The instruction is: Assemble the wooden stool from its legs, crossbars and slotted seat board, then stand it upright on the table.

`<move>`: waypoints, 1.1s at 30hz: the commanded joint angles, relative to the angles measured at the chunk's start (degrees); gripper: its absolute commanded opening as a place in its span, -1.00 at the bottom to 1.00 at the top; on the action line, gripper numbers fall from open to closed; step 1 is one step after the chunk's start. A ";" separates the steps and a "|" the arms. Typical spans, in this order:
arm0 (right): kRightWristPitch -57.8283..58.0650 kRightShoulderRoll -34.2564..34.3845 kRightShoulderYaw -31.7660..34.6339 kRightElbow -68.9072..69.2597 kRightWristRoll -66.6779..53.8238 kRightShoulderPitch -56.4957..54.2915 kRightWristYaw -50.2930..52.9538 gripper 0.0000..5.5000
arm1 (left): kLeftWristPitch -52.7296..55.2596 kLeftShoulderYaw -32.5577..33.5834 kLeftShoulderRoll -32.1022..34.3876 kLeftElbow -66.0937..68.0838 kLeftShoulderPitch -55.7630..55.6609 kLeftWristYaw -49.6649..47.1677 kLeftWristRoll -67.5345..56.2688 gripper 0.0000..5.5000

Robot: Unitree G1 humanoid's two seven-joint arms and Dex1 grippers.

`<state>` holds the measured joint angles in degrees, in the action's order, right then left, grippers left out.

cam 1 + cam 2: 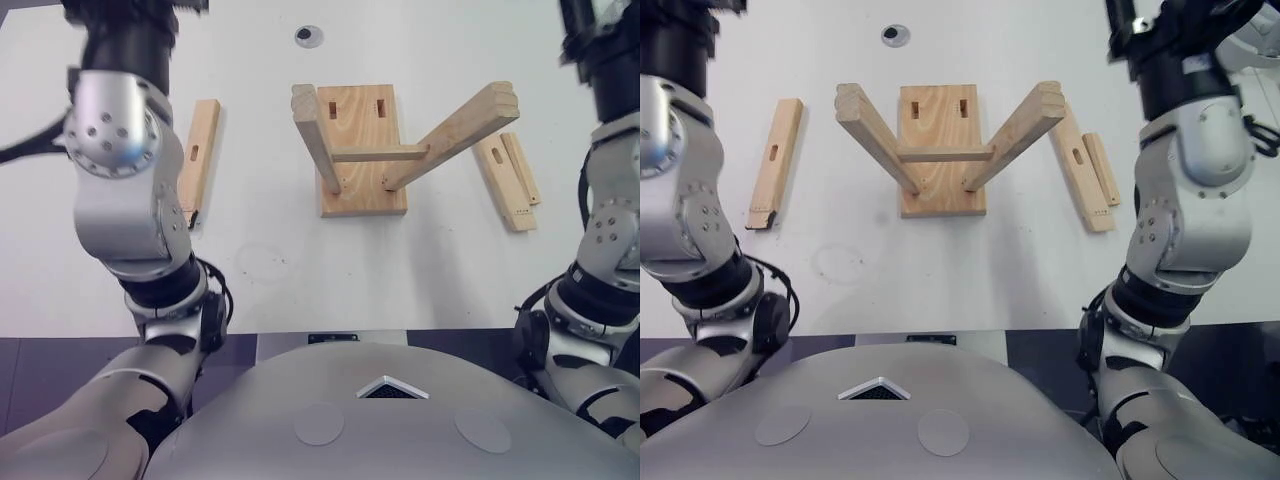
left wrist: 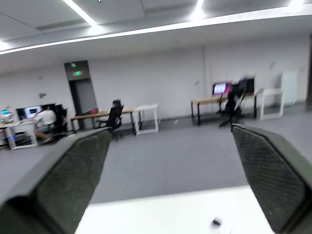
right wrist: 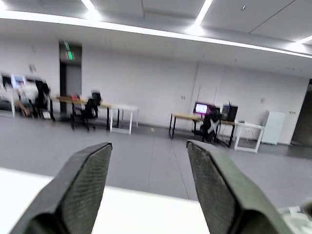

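Head eyes down over table (image 1: 270,270) (wrist views roomward)

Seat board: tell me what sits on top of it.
On the seat board, two legs splay upward, joined by a crossbar. Two far slots lie open. The legs' bases hide the joints beneath.

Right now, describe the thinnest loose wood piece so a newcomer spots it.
Find the seat board in the table's middle, legs propped on it. To the robot's right lie two loose strips side by side. It is the outer strip, narrower and shorter than the slotted leg beside it.
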<state>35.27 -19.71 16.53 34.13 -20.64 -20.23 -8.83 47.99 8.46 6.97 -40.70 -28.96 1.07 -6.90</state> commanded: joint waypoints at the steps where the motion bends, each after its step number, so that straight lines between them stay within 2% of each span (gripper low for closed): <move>1: 3.09 2.52 0.67 4.73 -8.58 -6.08 0.92 0.05 | 9.04 2.72 -6.31 -4.85 -5.81 -0.33 -8.91 0.64; 5: 5.57 4.96 -2.21 7.12 -13.73 -2.99 1.76 0.05 | 11.61 -1.88 -6.43 -7.14 -1.78 0.56 -11.34 0.64; 11: 14.32 2.13 -11.40 2.10 -8.15 9.95 4.25 0.05 | 1.24 -15.64 -5.34 6.94 14.82 0.77 -5.16 0.64; 14: 14.63 1.11 -12.95 1.01 -5.92 10.92 5.08 0.05 | -2.54 -18.29 -3.03 8.96 17.44 1.07 -2.39 0.64; 20: 9.46 4.70 -9.85 1.84 -6.90 3.44 6.51 0.05 | -5.33 -13.96 -0.48 7.00 11.48 1.64 -1.54 0.64; 25: 5.51 5.89 -4.68 2.20 -9.18 -0.84 6.17 0.05 | -7.65 -5.10 0.63 5.80 4.62 1.89 -4.41 0.64; 27: 4.38 4.37 -2.56 1.05 -9.86 -0.69 4.63 0.05 | -8.55 -1.82 0.87 5.18 3.59 3.00 -7.12 0.64; 30: 3.42 1.84 0.52 -1.69 -8.99 0.22 3.53 0.05 | -9.48 -1.87 5.80 5.90 8.73 5.37 -4.63 0.64; 33: 4.62 -6.07 -2.13 -9.48 0.05 6.87 2.38 0.05 | -9.58 -4.65 11.40 10.41 17.08 8.12 -0.95 0.64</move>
<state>38.63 -21.79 16.26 29.02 -25.34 -17.82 -5.70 38.38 6.08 15.02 -33.50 -16.15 7.42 -10.52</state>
